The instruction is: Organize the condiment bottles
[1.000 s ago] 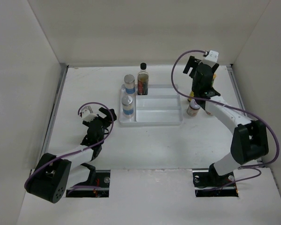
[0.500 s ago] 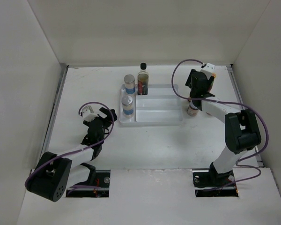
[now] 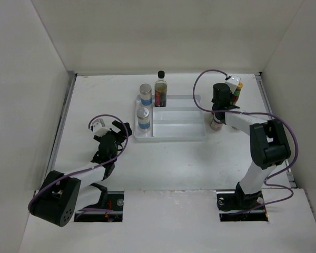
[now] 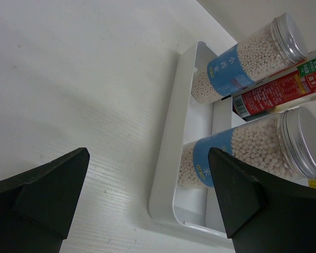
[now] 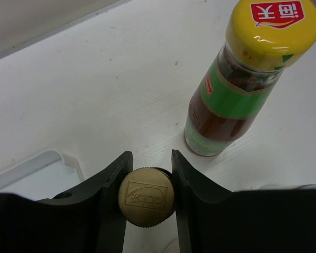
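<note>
The small bottle with a ribbed tan cap [image 5: 146, 196] stood upright on the white table [image 5: 95, 79]. It was right of the white divided plastic tray [image 5: 39, 164] and just near of the tall yellow-capped sauce bottle with a green and red label [image 5: 229, 100], apart from it. Only the cap showed, so what the body was made of could not be told. The small bottle was probably light and stiff. The ribbing likely gave a less slippery hold than a smooth side would, though a bottle taken so high might tip if moved fast. The right gripper [image 5: 149, 161] had a dark finger against each side of that cap, set narrow and holding it as far as the wrist view showed. Only that view gave the grip, because from above the right arm covered the small bottle entirely. The overhead view showed what the wrist cameras mostly missed: a short white-lidded jar [image 3: 216, 124] on the table just near of the right gripper and beside the tray's right wall, and a tall black-capped dark bottle [image 3: 160, 88] at the back of the tray. The left gripper [image 4: 148, 155] hung just left of the tray, its fingers wide with nothing between them. Its camera looked at a clear grey-lidded jar with a blue label [image 4: 247, 58] and a second such jar [image 4: 253, 150], both filled with pale beads, in the tray's left side.
</note>
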Controlling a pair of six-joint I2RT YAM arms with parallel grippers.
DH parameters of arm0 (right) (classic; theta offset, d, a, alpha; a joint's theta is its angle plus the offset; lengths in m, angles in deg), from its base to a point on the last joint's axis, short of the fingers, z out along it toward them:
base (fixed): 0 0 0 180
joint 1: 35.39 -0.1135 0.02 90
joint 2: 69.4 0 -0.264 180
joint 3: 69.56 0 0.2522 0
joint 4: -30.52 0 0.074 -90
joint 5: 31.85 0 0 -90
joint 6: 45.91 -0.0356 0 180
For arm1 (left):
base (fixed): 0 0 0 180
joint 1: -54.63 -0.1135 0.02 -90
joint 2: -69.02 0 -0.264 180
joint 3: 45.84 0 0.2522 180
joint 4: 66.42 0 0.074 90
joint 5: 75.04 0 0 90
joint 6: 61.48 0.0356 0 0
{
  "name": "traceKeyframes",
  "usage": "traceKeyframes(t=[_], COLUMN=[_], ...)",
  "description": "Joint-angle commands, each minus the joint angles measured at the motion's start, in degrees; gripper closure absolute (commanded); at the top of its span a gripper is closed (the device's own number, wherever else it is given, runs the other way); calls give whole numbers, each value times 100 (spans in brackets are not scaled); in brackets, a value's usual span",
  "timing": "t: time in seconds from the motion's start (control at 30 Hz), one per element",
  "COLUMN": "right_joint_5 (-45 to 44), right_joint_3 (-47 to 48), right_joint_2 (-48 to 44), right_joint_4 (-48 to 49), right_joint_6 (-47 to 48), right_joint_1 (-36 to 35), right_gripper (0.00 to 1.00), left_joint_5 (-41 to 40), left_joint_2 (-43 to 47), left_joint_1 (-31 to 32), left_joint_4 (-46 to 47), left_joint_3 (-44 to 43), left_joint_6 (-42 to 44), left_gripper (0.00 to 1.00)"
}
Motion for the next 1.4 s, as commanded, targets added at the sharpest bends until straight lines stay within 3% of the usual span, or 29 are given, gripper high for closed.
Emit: traceKeyframes(t=[0.0,0.27,0.53,0.73,1.07,1.13,1.23,1.37], right_joint_5=[-299,-221,105,307,316,316,316,316], right_joint_3=[214,644,1654,2121,1911,1858,1779,1735], right_joint_2=[-413,-581,438,921,1449,1467,1371,1090], right_joint_4=[317,968,1100,1030,942,942,994,942], right_joint_6=[80,582,485,275,143,116,125,125], right_joint_1=[-4,-802,-1576,-1753,-1981,-2016,-2017,-2017], right_gripper=[78,80,80,78,75,70,51,37], left_joint_5=[50,50,59,94,121,121,121,121], left_joint_2=[-3,-38,-64,-117,-161,-152,-152,-143], left_joint_1=[-19,-19,7,7,7,7,7,7], left_joint_4=[266,266,266,266,283,283,283,274], left_joint_3=[-228,-245,-254,-272,-289,-289,-289,-289], left_joint_6=[-51,-51,-51,-51,-51,-51,-51,-51], left_gripper=[0,0,0,0,0,0,0,0])
